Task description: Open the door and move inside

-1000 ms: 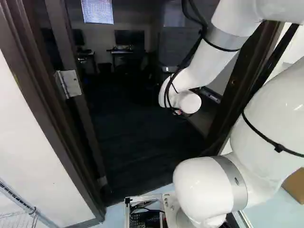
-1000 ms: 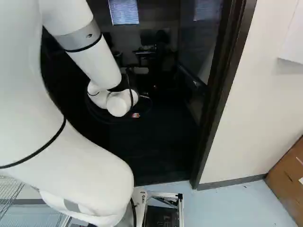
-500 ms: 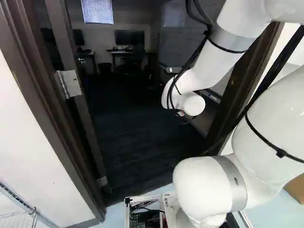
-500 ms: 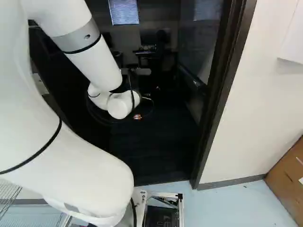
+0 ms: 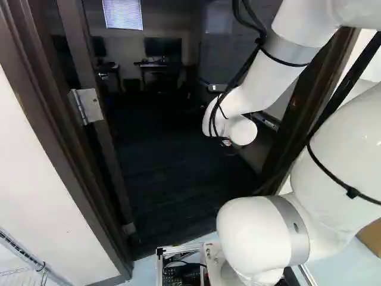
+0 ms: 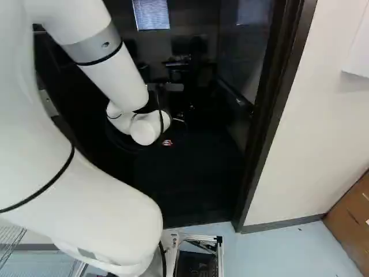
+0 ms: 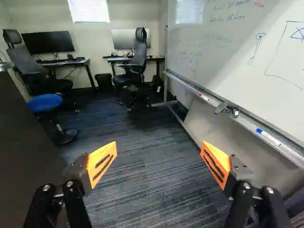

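Observation:
The gripper [image 6: 167, 142] is mostly hidden past the wrist in the right base view; only a small orange patch shows. In the wrist view the gripper [image 7: 159, 149] is open wide, with carpet beyond and nothing between its pads. The door stands open into the room: its hinged edge [image 5: 108, 140] shows at the left of the left base view, and its dark face [image 7: 23, 137] lies beside the gripper in the wrist view. My forearm reaches through the doorway, whose dark frame [image 6: 275, 109] stands to its right in the right base view. Its silver handle can be made out at the left edge of the wrist view.
Inside, a whiteboard [image 7: 237, 52] on a stand lines one side. Beyond the carpet [image 7: 147, 166] are desks, monitors, an office chair [image 7: 134, 66], a bin [image 7: 104, 81] and a blue stool [image 7: 45, 102]. Outside, cardboard boxes [image 6: 351, 219] and a wire rack [image 5: 21, 271] flank the base.
The upper arm and wrist shifted slightly rightward in the left base view, then held still. Most recently the base has moved a little, the door frame sliding slightly rightward in the right base view.

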### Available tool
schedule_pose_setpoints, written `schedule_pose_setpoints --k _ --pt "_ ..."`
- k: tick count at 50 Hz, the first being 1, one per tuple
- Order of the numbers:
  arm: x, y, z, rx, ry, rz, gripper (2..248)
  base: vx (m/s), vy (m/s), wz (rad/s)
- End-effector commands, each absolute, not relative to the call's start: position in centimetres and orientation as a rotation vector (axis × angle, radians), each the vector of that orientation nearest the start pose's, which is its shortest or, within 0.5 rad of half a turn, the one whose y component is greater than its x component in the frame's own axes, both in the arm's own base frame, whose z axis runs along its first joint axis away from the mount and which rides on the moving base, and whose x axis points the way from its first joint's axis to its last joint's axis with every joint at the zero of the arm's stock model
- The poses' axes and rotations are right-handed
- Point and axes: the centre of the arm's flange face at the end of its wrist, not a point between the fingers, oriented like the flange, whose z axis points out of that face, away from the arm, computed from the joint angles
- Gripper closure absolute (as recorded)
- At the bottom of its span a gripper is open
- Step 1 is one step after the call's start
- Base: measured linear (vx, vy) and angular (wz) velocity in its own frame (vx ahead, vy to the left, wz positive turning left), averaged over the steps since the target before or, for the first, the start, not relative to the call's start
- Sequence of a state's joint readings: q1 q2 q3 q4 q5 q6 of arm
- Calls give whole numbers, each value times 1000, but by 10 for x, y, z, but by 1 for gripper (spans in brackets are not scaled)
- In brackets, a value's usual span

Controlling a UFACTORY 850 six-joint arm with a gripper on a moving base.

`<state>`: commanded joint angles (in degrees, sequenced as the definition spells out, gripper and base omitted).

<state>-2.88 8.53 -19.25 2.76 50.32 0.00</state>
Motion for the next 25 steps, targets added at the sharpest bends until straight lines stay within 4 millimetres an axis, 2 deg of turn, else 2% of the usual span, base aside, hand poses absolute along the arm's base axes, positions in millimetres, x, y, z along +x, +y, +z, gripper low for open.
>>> schedule_pose_setpoints --k 10,25 --pt "361 -21 424 -2469 137 -2004 3 90 0 8" --pt "361 -21 424 -2469 137 -2004 3 108 -41 1"
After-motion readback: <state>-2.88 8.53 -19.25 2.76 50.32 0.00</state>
